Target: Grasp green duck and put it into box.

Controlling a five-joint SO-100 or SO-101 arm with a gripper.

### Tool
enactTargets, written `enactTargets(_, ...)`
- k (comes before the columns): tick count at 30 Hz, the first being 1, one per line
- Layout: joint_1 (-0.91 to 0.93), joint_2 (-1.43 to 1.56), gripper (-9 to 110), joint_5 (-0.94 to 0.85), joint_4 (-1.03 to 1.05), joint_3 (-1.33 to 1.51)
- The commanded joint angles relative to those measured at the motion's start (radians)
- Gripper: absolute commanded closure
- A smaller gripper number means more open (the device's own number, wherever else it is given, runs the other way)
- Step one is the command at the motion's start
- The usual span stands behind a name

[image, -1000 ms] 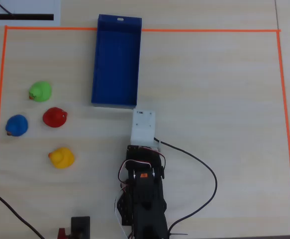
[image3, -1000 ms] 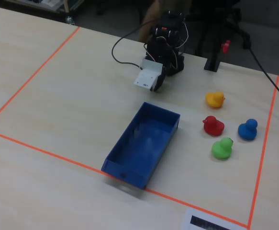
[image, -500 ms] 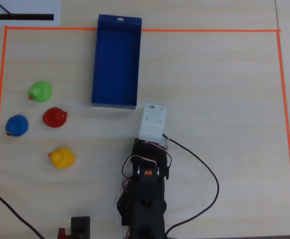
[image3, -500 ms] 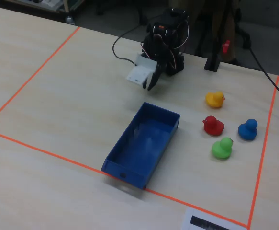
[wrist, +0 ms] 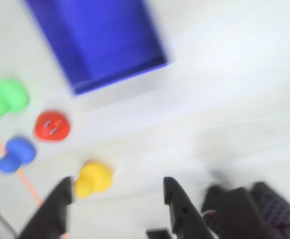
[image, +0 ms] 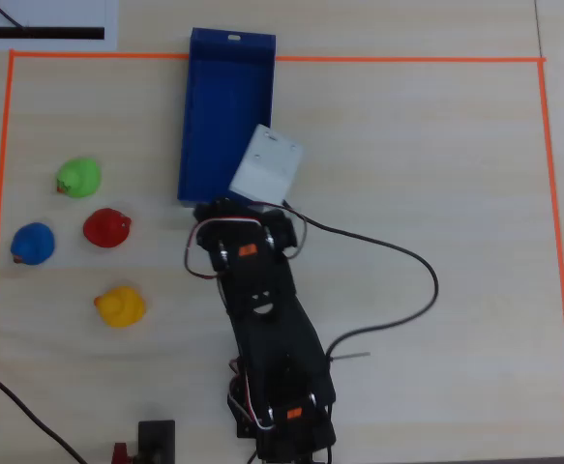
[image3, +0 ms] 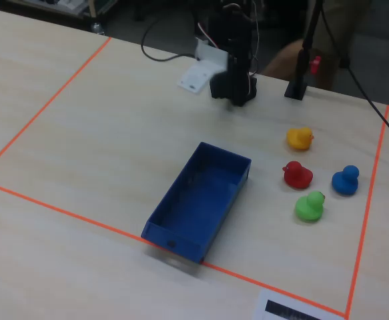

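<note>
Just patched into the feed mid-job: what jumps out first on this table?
The long dark blue box lies empty near the middle of the table, its far end on the orange tape line. In the overhead view four ducks cluster to its left: the green duck farthest from the arm's base, then blue, red, yellow. The gripper hangs open, holding nothing.

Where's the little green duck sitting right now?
In the overhead view the green duck sits on the table near the left edge, left of the blue box and just up-left of the red duck, untouched.
</note>
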Motion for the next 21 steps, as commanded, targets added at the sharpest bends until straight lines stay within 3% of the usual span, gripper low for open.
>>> enactTargets(1,-0.239,-0.184,61,0.089,0.035,-0.249)
enactTargets(13,-0.413,-0.736,53,0.141,-0.009,-0.755)
enactTargets(21,-0.370,-0.991,52,0.098,-0.195,-0.827)
